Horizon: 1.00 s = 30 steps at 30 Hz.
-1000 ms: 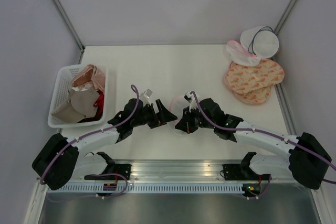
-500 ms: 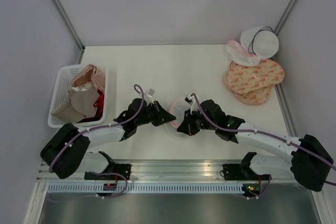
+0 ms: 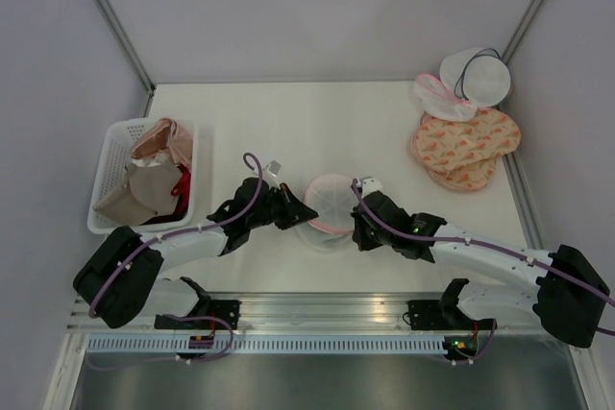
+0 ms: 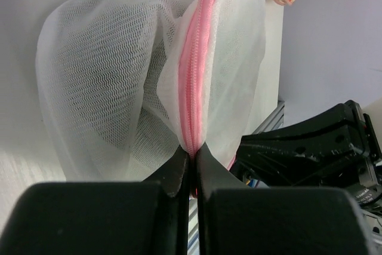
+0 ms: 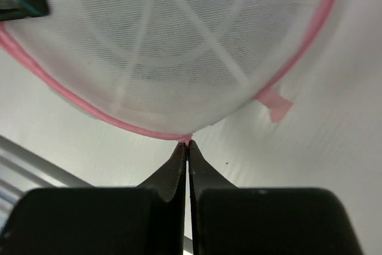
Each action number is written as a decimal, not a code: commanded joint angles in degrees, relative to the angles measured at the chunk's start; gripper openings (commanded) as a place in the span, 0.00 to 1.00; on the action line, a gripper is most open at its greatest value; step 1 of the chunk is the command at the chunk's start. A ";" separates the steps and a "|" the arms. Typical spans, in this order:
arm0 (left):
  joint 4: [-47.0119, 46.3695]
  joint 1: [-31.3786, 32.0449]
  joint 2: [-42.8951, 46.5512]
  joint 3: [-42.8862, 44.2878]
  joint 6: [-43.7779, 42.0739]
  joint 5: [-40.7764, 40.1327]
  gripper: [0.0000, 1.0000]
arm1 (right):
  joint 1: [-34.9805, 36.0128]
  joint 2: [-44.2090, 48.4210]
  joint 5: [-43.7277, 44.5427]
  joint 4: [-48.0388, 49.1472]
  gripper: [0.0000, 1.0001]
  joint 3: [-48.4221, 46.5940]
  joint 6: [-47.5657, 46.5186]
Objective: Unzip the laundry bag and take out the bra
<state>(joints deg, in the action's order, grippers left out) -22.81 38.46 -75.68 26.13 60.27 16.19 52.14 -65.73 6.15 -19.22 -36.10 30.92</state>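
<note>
The laundry bag, a round white mesh pouch with pink trim, sits between my two arms near the table's front. My left gripper is shut on its pink zipper seam, with the two mesh halves bulging to either side of the fingers. From the right, my right gripper is shut on a small pink bit at the bag's rim. The mesh dome fills the upper part of the right wrist view. The bra is hidden.
A white basket of beige, pink and red garments stands at the left. At the back right lie peach patterned bags, a white round bag with dark trim and another small pouch. A metal rail runs along the near edge.
My left gripper closed on the bag's zipper seam. The bag turned its dome upward, and the right gripper shifted a little right, still shut on the rim.
</note>
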 commanded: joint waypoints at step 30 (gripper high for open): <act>18.07 -4.80 15.71 7.72 -13.70 0.43 1.00 | 0.07 -1.22 -17.57 27.54 0.00 -0.20 2.65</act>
<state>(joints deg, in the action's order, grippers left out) -6.42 32.53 -63.70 37.89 41.78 19.09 52.14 -65.73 -1.74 -5.15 -36.58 32.10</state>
